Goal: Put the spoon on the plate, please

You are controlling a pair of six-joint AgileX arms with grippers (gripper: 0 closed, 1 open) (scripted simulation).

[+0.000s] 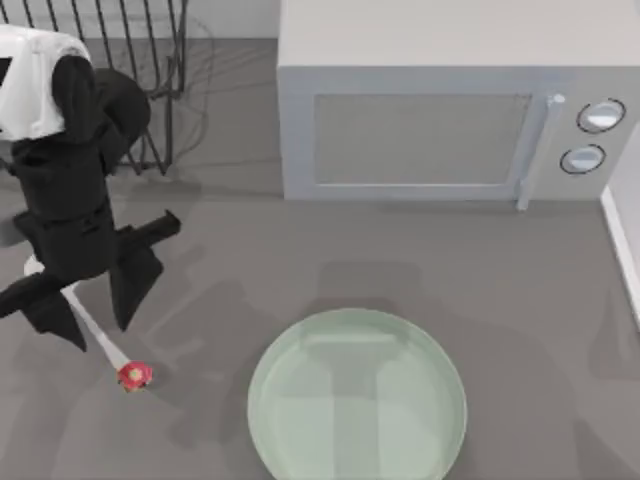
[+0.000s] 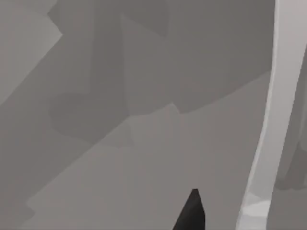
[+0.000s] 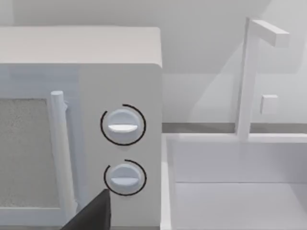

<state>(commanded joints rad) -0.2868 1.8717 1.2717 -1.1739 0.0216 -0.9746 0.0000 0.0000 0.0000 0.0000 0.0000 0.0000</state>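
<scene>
Left tool (image 1: 95, 315), matte black and two-fingered, hangs low over the left side of the tabletop (image 1: 520, 300), fingers spread wide apart and gripping nothing. One wedge-shaped finger (image 1: 130, 285) points toward the bottom of the top view, the other sits further left. Above it the arm is blocky black with a smooth white shell.

White spoon with thin straight handle and small red-pink knob (image 1: 105, 345) lies flat on the tabletop directly beneath the open fingers. The handle runs diagonally out from under the tool; the knob sits nearest the bottom edge of the top view. The bowl is mostly hidden by the arm, a sliver of white showing at its left.

Large round pale mint-green glossy plate (image 1: 357, 395) rests on the tabletop at bottom centre, well apart from the spoon and to its right. Shallow, flat centre, reflective sheen, nothing on it.

Tabletop is plain flat grey, matte, crossed by soft shadows.

Boxy light-grey microwave (image 1: 440, 110) stands at the back, with a rectangular speckled door window, a vertical bar handle and two round dials (image 3: 123, 125) ringed in black. No readable writing or brand on it.

Black wire rack (image 1: 120, 60) stands at back left, made of thin upright rods.

White basin with an angular white tap (image 3: 249, 81) sits just beside the microwave.

Right tool: a dark finger tip (image 3: 93, 213) shows in the right wrist view; cannot tell its state
</scene>
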